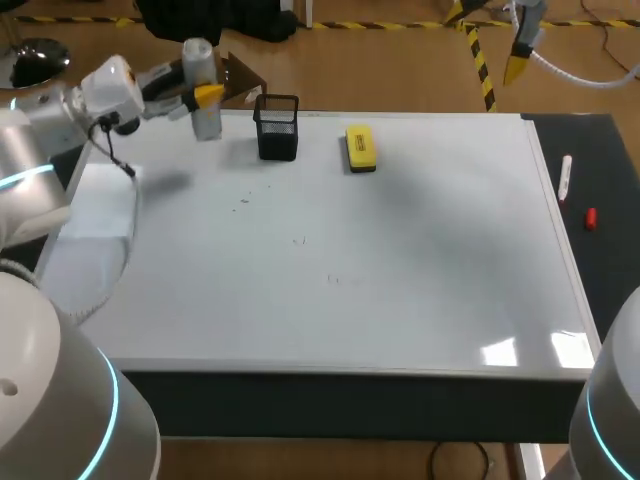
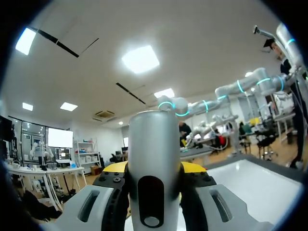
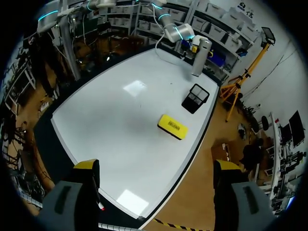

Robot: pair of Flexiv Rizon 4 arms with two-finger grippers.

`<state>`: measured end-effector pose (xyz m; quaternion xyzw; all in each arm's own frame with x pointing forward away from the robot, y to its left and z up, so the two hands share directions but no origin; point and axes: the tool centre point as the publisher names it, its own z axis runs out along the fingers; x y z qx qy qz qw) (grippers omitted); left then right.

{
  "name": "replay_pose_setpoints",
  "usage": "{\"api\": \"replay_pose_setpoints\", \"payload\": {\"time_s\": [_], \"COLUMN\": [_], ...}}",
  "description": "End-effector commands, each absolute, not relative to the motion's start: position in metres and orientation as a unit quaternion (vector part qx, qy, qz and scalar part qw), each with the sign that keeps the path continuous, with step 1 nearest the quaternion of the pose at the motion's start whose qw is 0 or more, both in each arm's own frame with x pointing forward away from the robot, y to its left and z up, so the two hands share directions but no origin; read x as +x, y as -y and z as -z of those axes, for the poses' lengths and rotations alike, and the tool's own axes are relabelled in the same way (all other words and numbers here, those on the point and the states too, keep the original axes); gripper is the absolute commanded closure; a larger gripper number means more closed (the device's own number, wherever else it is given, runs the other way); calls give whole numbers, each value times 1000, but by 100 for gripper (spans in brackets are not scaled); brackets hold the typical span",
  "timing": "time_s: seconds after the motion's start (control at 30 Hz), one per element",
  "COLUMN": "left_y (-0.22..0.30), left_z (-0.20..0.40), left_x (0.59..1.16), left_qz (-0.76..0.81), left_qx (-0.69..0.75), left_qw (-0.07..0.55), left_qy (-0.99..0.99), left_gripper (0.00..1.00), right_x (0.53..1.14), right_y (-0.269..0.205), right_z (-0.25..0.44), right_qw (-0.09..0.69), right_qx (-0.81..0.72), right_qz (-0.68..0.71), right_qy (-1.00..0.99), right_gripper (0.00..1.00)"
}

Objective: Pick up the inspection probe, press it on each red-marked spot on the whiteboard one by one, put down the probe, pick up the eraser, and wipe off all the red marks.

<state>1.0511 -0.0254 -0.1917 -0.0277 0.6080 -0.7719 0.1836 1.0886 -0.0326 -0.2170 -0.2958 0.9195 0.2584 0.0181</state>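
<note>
The inspection probe (image 1: 203,88), a silver cylinder, hangs upright above the far left corner of the whiteboard (image 1: 420,260), and my left gripper (image 1: 204,99) is shut on it. In the left wrist view the probe (image 2: 153,159) fills the gap between the yellow tips of my left gripper (image 2: 153,169). The yellow eraser (image 1: 360,148) lies near the board's far edge. My right gripper (image 1: 518,62) hangs open high over the far right corner. From there the eraser (image 3: 172,126) and the probe (image 3: 200,57) lie far ahead of my right gripper (image 3: 156,166). On the board I see only faint dark specks (image 1: 300,240).
A black mesh pen cup (image 1: 277,127) stands between the probe and the eraser. A white marker (image 1: 566,178) and a red cap (image 1: 591,218) lie on the dark strip right of the board. A patch of glare lies at the left edge.
</note>
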Motion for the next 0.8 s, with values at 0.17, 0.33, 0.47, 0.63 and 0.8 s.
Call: {"api": "replay_pose_setpoints", "payload": {"time_s": [0.17, 0.33, 0.47, 0.63, 0.8], "left_y": [43, 64, 82, 101, 115], "left_z": [168, 158, 151, 149, 152], "left_x": [1085, 1089, 1092, 1094, 1096], "left_qz": [785, 799, 809, 819, 827], "left_qx": [19, 40, 57, 72, 89], "left_qw": [147, 123, 97, 60, 34], "left_qy": [-602, -588, -576, -566, -555], "left_gripper": [100, 100, 100, 100, 100], "right_x": [1090, 1090, 1090, 1090, 1090], "right_y": [33, 33, 33, 33, 33], "right_z": [216, 216, 216, 216, 216], "right_qw": [16, 16, 16, 16, 16], "right_qx": [-297, -297, -297, -297, -297], "right_qz": [-257, -257, -257, -257, -257], "right_qy": [-920, -920, -920, -920, -920], "right_gripper": [0, 0, 0, 0, 0]}}
